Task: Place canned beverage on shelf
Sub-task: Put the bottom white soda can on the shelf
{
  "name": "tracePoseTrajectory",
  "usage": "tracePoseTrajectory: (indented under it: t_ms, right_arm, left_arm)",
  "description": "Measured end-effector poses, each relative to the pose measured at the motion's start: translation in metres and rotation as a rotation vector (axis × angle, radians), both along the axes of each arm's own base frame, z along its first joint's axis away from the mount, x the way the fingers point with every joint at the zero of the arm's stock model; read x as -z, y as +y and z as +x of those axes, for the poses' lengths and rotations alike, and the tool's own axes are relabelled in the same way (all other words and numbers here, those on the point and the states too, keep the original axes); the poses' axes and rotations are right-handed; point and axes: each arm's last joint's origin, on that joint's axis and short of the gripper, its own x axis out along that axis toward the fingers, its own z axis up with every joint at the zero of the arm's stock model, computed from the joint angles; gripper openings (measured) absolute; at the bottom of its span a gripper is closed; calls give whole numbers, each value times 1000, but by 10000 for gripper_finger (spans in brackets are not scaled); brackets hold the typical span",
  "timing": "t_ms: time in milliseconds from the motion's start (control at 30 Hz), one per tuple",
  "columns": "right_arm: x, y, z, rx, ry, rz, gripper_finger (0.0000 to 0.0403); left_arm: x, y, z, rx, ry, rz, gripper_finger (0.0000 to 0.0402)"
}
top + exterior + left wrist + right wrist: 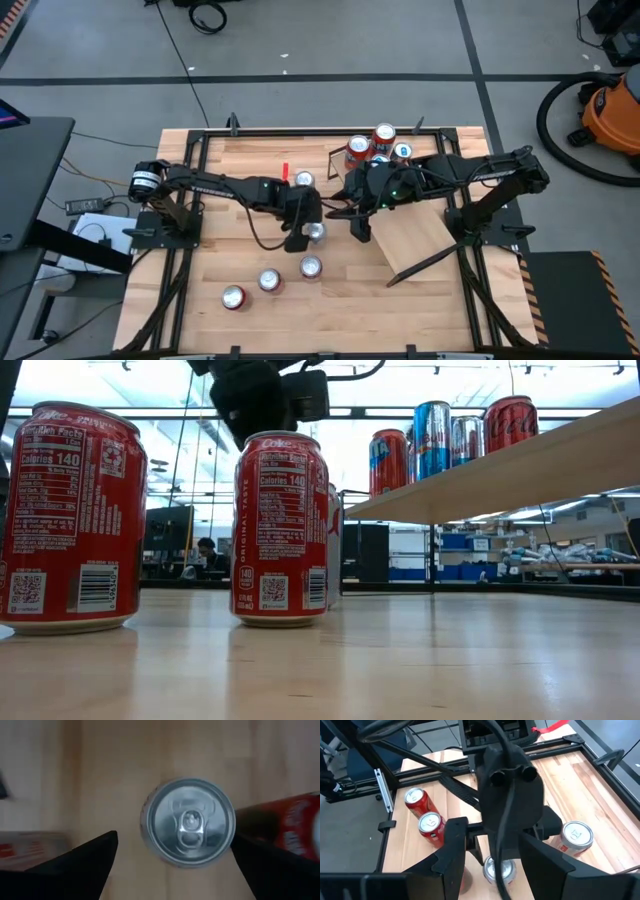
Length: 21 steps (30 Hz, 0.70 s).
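A can with a silver top [187, 822] stands upright on the wooden table [240, 160] near its middle [315, 232]. My left gripper [175, 836] points steeply down over it, open, with one finger on each side of the can and a gap to both. In the right wrist view the left gripper [510, 795] shows over this can [499, 869]. My right gripper [360, 230] hangs open and holds nothing, just right of the can. The shelf [415, 240], a sloped light wood board on black supports, lies at the right with several cans [380, 150] at its far end.
More cans stand on the table: one beyond the left gripper [303, 180] and three toward the near edge [310, 266], [269, 281], [233, 297]. Two red cans [65, 515], [282, 525] fill the low view's left. A black frame [190, 180] borders the table.
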Motion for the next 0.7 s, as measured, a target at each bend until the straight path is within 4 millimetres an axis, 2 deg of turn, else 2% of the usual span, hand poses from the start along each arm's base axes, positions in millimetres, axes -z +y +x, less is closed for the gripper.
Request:
tracePoseTrajectory:
  t_ms: [200,500,633,700]
  right_arm:
    - [0,0,0,-6,0,-1,191]
    - [0,0,0,-19,3,-16,191]
    - [1,1,-1,-47,18,4,191]
    - [2,1,-1,-48,30,18,191]
  left_arm:
    - [1,4,-2,-10,21,158,398]
    - [2,9,-4,-38,52,304,398]
    - [5,9,-16,-98,168,274,397]
    - [0,8,-28,-116,219,248,391]
